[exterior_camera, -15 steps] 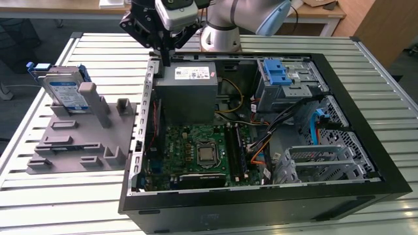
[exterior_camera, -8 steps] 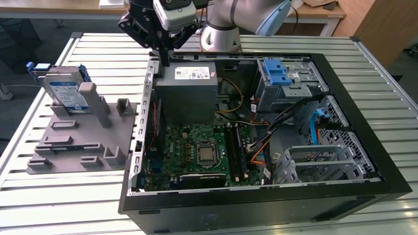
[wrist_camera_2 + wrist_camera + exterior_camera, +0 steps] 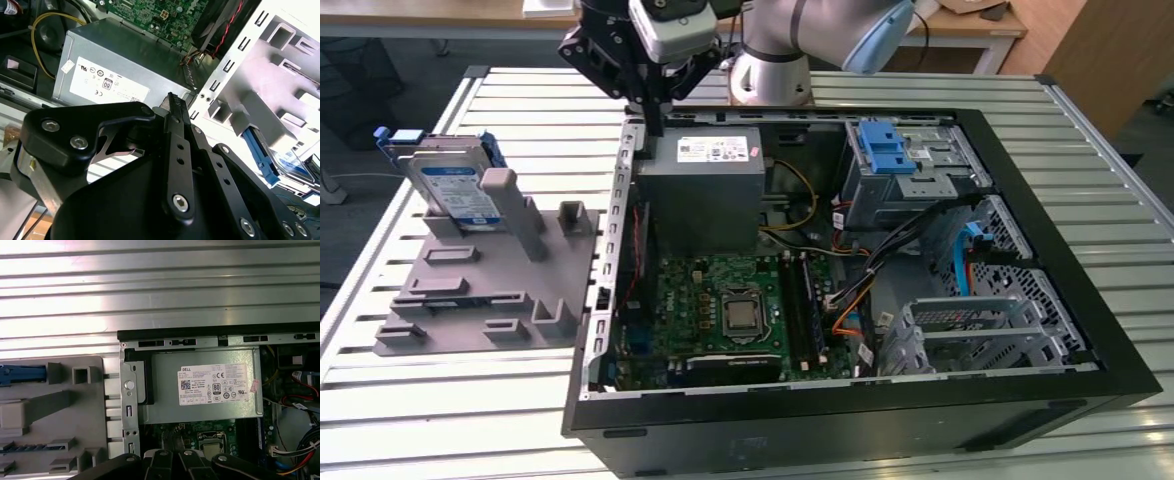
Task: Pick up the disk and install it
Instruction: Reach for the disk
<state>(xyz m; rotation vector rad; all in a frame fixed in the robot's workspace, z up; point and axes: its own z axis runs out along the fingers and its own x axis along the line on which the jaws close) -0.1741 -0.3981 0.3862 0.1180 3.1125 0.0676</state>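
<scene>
Pincer (image 3: 648,118): fingers pressed together, nothing held; hung over a corner of the open computer case (image 3: 827,425).
Disk (image 3: 454,190): stood upright in the grey rack (image 3: 480,290), near the surface (image 3: 454,410) edge on the exterior view's left.

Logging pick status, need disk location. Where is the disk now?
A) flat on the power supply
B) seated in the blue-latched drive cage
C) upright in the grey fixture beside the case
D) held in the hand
C: the disk stands upright in the grey fixture at the exterior view's left of the case, apart from the hand, which hangs by the power supply.
</scene>
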